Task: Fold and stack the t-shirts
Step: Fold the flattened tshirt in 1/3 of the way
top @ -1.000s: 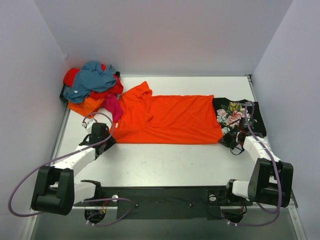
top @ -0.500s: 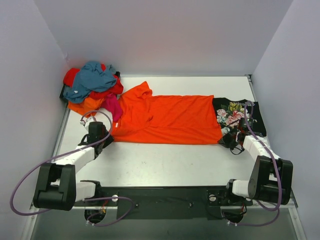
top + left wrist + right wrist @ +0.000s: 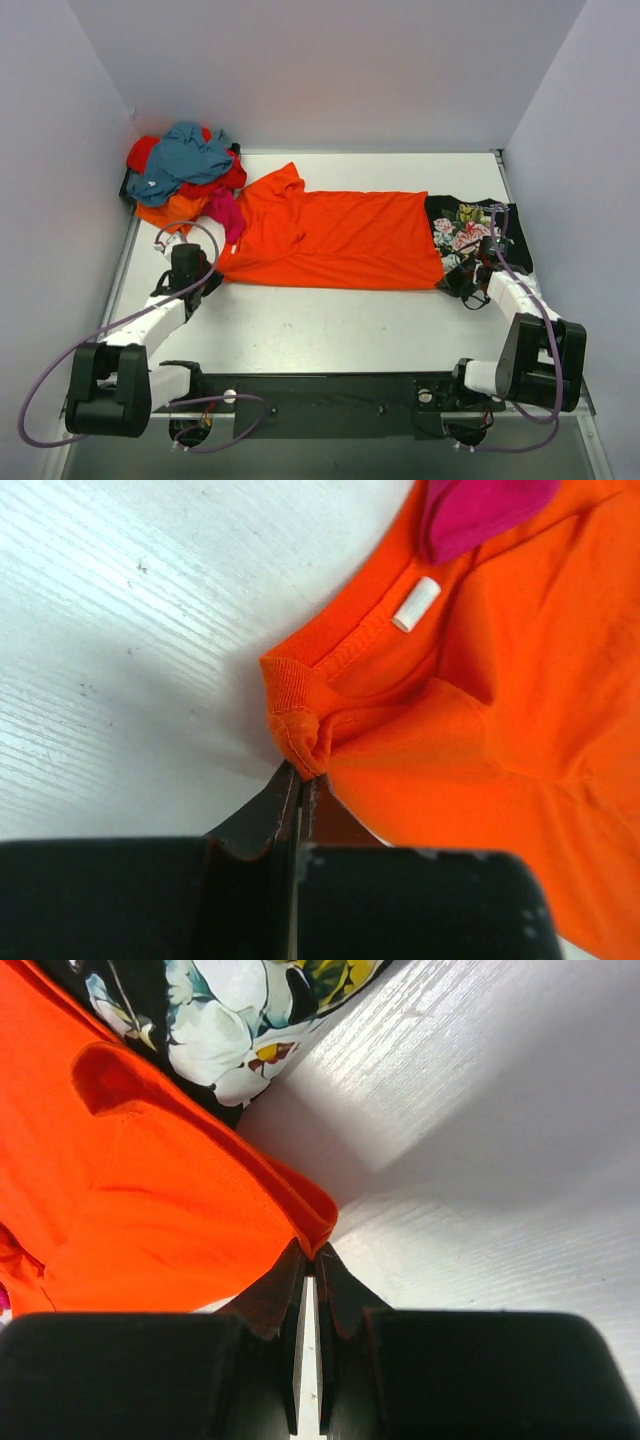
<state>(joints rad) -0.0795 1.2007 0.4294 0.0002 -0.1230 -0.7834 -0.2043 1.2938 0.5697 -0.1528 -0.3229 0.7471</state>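
A bright orange t-shirt (image 3: 340,240) lies spread flat across the middle of the table. My left gripper (image 3: 213,274) is shut on the bunched collar edge of the orange t-shirt (image 3: 480,740) at its near left end, the jaws (image 3: 300,776) pinching a small fold of cloth. My right gripper (image 3: 452,282) is shut on the near right hem corner of the orange t-shirt (image 3: 150,1200), the cloth folded between the tips (image 3: 313,1252). A black floral t-shirt (image 3: 478,232) lies under the orange one's right end, and it shows again as the black floral t-shirt (image 3: 225,1020) in the right wrist view.
A heap of t-shirts (image 3: 185,172) in teal, red and orange sits at the back left corner. A magenta one (image 3: 228,213) trails from it onto the orange shirt's collar, seen as magenta cloth (image 3: 480,508). Grey walls close three sides. White table (image 3: 330,320) lies in front.
My left gripper has closed on the orange shirt's collar edge, and that arm has risen slightly. The right arm has stayed still, holding its corner.
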